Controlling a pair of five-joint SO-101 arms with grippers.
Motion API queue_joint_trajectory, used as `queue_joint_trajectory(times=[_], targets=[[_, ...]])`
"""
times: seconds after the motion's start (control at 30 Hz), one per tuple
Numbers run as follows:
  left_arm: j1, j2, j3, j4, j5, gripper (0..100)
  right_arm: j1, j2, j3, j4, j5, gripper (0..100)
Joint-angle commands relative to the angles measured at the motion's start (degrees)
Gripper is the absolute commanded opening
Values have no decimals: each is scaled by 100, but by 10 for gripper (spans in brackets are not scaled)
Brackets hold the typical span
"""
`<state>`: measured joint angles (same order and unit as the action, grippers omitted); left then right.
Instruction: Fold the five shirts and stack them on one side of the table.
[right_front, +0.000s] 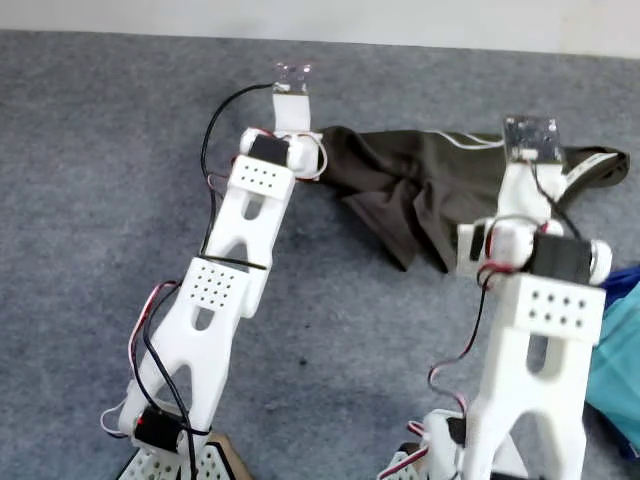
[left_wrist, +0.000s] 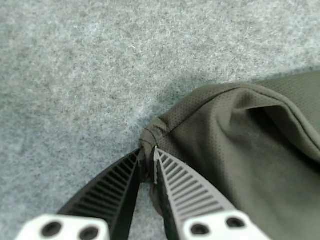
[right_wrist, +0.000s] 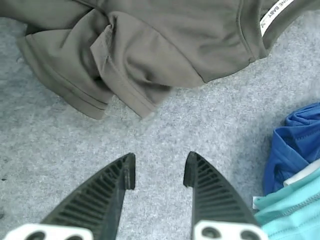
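A crumpled olive shirt (right_front: 430, 190) lies at the back of the grey table, between the two arms. My left gripper (left_wrist: 148, 152) is shut on a corner of the olive shirt (left_wrist: 240, 140), pinching a small fold of its hem against the carpet. In the high view the left arm stretches to the shirt's left edge (right_front: 330, 150). My right gripper (right_wrist: 159, 172) stands open above bare carpet, a short way from the olive shirt's (right_wrist: 150, 45) folded sleeve hems, with nothing between its fingers.
A blue shirt (right_wrist: 295, 145) and a teal shirt (right_wrist: 292, 210) lie bunched at the table's right side, also seen as a teal shirt (right_front: 620, 360) by the right arm. Grey carpet (right_front: 100, 180) spreads bare to the left.
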<state>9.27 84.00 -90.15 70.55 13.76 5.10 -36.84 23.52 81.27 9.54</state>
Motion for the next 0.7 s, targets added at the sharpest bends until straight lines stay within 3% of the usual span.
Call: queue_joint_trajectory(times=[0.0,0.2,0.4,0.67], targets=[[-215,75,-330,53,18,7,-4,-453,1095,-1015,70,170],[-224,215,-488,53,9,7,171,-400,2369,-3222,18,170],[-338,224,-462,53,9,7,251,-215,2422,-3767,-360,170],[-338,233,-444,53,9,7,1077,391,2440,-4769,-404,170]])
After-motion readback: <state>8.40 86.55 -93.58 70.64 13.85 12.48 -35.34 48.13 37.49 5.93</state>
